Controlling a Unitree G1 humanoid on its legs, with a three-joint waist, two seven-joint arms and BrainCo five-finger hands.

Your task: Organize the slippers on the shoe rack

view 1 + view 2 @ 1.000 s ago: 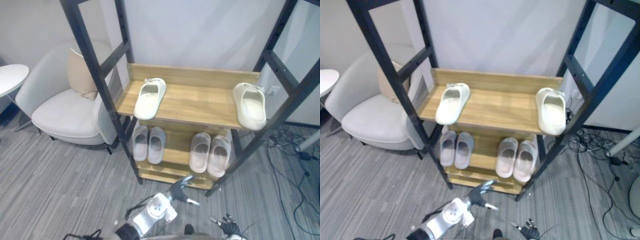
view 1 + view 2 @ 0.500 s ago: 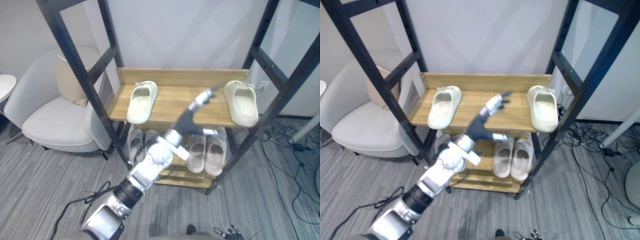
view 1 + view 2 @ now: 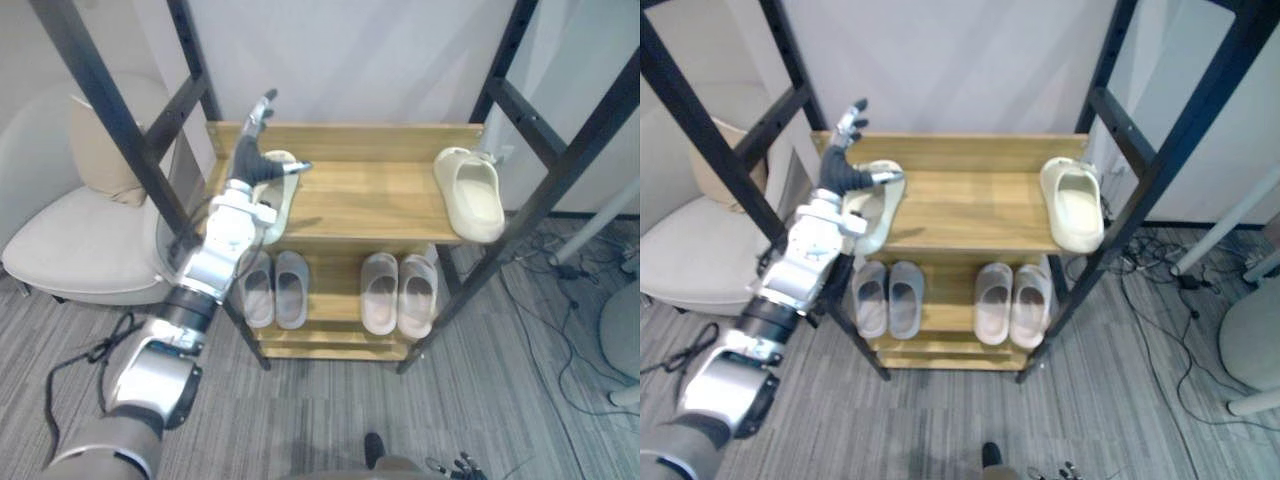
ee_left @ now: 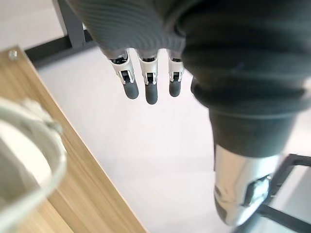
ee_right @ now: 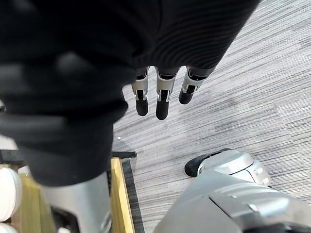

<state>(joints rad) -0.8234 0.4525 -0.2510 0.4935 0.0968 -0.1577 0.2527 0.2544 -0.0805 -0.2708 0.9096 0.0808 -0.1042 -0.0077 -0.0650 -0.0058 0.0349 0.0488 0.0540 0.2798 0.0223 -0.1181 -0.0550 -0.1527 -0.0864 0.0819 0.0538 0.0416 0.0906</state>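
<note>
My left hand (image 3: 250,155), fingers spread and empty, hovers at upper left over the cream slipper (image 3: 282,198) on the shoe rack (image 3: 370,205). The slipper's long axis runs front-to-back, just beneath my palm. My right hand (image 5: 158,97) hangs relaxed, well apart.

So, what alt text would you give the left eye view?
The robot's left hand, fingers open, hovers over a cream slipper at the left of a wooden rack's top shelf; a second slipper lies at the right end. Two grey pairs sit on the shelf below.
</note>
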